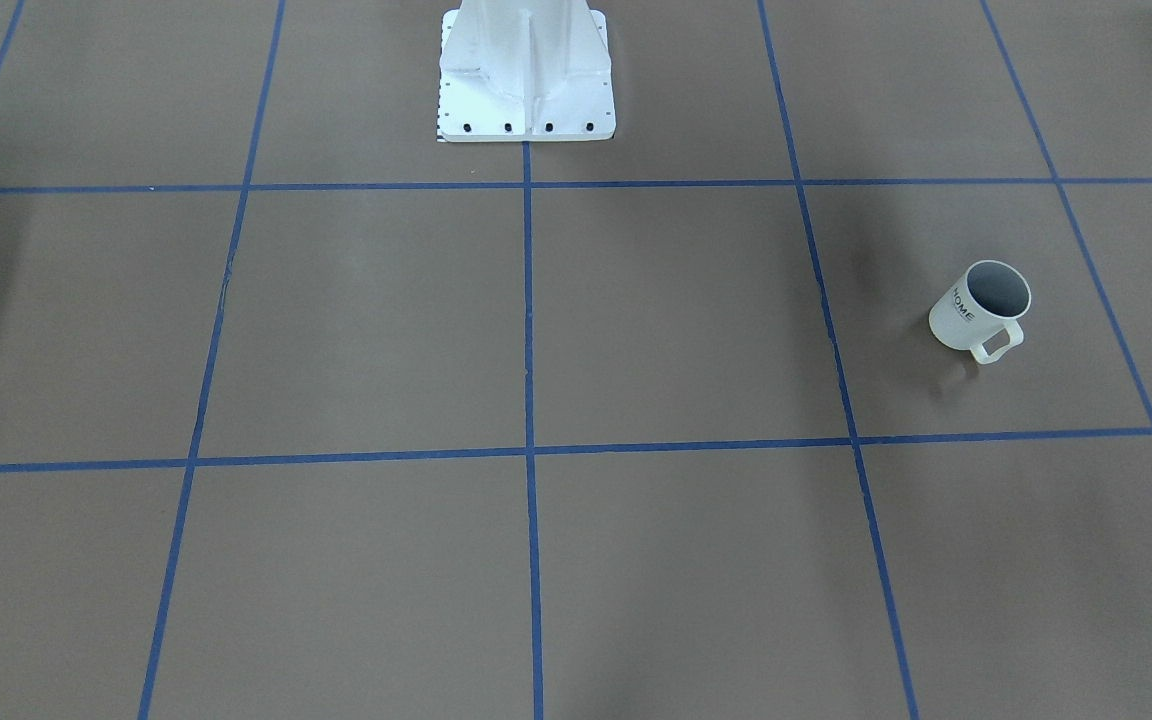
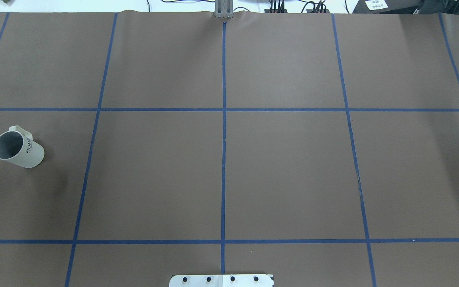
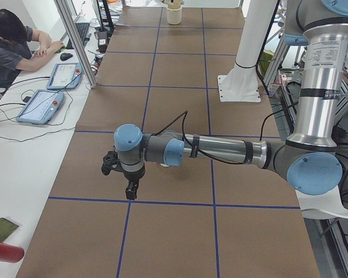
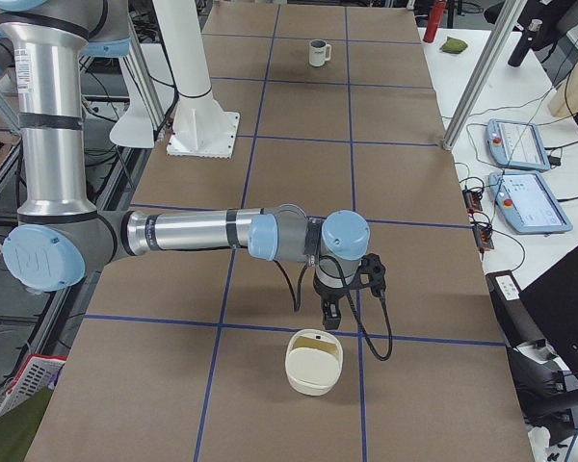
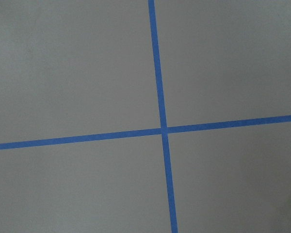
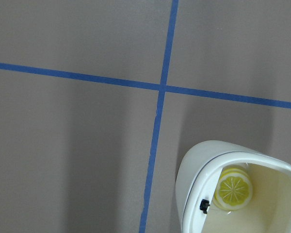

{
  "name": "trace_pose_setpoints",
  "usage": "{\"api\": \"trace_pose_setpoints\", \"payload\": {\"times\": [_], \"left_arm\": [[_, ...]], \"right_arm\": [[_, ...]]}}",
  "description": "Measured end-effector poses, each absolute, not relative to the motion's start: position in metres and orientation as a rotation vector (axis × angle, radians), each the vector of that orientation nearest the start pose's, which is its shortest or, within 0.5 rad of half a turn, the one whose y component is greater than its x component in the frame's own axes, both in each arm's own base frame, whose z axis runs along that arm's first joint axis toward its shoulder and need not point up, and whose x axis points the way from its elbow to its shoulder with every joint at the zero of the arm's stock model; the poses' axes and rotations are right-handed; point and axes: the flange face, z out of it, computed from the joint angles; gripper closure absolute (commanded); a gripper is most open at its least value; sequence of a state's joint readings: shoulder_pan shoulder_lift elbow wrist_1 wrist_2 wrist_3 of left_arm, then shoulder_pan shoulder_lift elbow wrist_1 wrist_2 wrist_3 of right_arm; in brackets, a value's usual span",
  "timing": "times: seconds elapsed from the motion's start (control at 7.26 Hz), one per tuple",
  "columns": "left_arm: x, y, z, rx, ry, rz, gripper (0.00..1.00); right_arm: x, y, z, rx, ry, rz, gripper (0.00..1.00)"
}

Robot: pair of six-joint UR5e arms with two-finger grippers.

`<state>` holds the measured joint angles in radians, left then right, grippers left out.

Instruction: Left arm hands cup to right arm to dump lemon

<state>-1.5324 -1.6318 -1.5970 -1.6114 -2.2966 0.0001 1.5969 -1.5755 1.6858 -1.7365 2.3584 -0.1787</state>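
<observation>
We read dark "HOME" on the small cream-white mug [image 1: 961,322], grey inside, squared handle. Can't tell if left end effector [image 3: 129,194] or right end effector [image 4: 332,320] is spread.

Place: robotics lab | you see: silver-grey tubular left arm with light-blue joint caps [image 3: 220,149] | brown paper-covered table [image 2: 293,179] gridded in blue tape lines [image 2: 224,119] | grey-blue tablet-shaped teach pendant [image 3: 39,107]
</observation>
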Motion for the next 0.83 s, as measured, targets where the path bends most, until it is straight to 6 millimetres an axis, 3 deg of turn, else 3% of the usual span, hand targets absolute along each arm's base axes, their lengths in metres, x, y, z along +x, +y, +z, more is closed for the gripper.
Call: {"api": "trace_pose_setpoints", "payload": {"times": [0.83], "left_arm": [[-0.047,-0.527,0.615,0.106,0.722,0.083,0.00]], "right_arm": [[0.075,-0.482,0.633,0.033,-0.791,-0.126,0.00]]}}
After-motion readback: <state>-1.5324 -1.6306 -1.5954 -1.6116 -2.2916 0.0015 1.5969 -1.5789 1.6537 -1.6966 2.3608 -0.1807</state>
